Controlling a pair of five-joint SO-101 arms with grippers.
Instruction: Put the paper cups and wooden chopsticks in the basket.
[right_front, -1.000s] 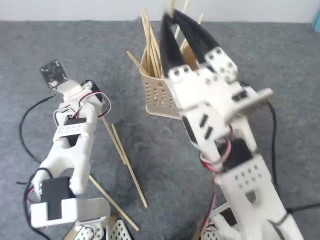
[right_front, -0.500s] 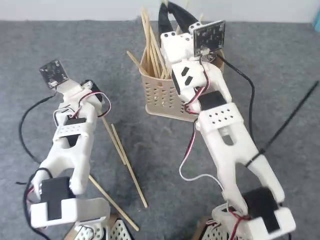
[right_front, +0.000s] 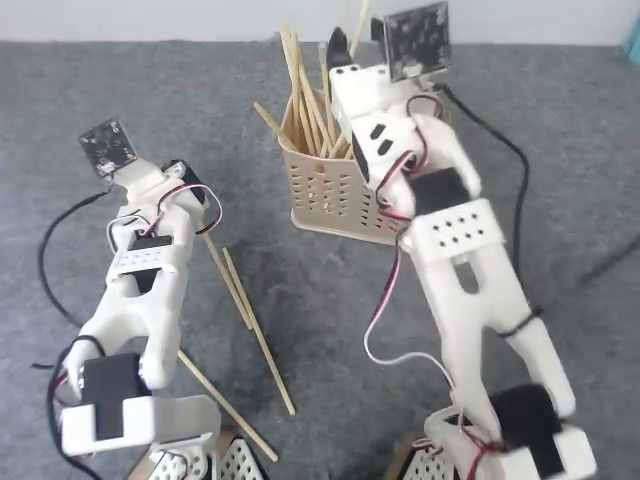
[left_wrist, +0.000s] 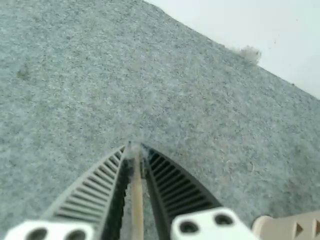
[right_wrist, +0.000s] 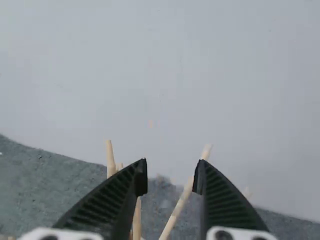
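A beige perforated basket (right_front: 325, 195) stands on the grey carpet with several wooden chopsticks (right_front: 305, 100) upright in it. My right gripper (right_front: 356, 42) hangs over the basket's far side, open and holding nothing. In the right wrist view its fingers (right_wrist: 170, 175) are spread, with chopstick tips (right_wrist: 182, 200) rising between them. My left gripper (left_wrist: 134, 150) hangs low over the carpet, shut on a chopstick (left_wrist: 135, 200). The left arm (right_front: 150, 260) lies left of the basket. Two loose chopsticks (right_front: 245, 300) lie on the carpet beside it.
A long chopstick (right_front: 228, 405) lies near the left arm's base. The arms' bases (right_front: 190, 440) stand along the near edge. Open carpet (right_front: 340, 320) stretches between the two arms. A pale wall (right_wrist: 160, 60) rises behind the basket.
The right arm has swung away from the camera and come down over the basket's far side, its gripper now open. The left arm and the loose chopsticks have not moved.
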